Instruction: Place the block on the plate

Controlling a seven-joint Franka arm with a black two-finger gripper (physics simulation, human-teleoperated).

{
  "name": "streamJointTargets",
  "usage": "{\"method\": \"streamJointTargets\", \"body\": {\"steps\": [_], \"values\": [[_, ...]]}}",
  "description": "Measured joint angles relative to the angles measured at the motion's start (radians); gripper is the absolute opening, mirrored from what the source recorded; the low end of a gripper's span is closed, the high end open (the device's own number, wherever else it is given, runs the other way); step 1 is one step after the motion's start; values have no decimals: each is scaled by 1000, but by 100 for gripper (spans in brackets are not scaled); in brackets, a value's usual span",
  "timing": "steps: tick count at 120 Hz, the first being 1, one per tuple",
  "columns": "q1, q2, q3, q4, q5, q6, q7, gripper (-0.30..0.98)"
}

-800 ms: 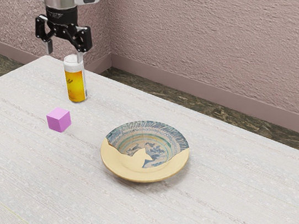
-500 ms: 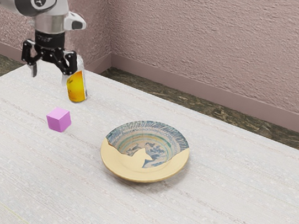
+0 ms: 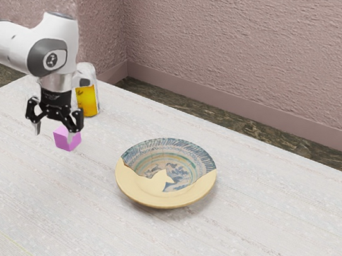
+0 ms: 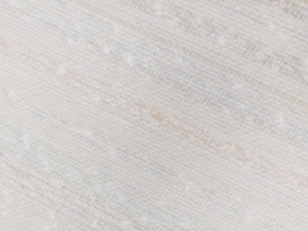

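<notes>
My gripper (image 3: 54, 135) is low over the table in the exterior view, its two fingers apart, in front of part of the pink block (image 3: 67, 141). One fingertip overlaps the block's upper face there; whether they touch I cannot tell. The block rests on the table. To the exterior view's right of it lies the plate (image 3: 138, 190), round and shallow, with a yellow rim section and a blue patterned part. Its hollow holds no block.
A bottle with a white cap and amber contents (image 3: 87, 100) stands behind the block, partly covered by the arm. Pale streaked table surface (image 4: 154, 144) lies under my hand in the wrist view.
My hand has come down from beside the bottle's top to the block's height, first swinging toward the exterior view's left, then slightly back. Block, plate and bottle have stayed put.
</notes>
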Motion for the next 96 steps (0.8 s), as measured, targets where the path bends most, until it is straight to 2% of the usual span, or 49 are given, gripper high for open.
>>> {"method": "streamJointTargets", "body": {"steps": [25,53,70,96], "values": [[122,102,0,22,-25,144,60,69],[153,226,0,124,-65,233,148,69],[191,324,-12,220,-97,254,214,69],[227,408,-26,302,-116,269,317,69]]}}
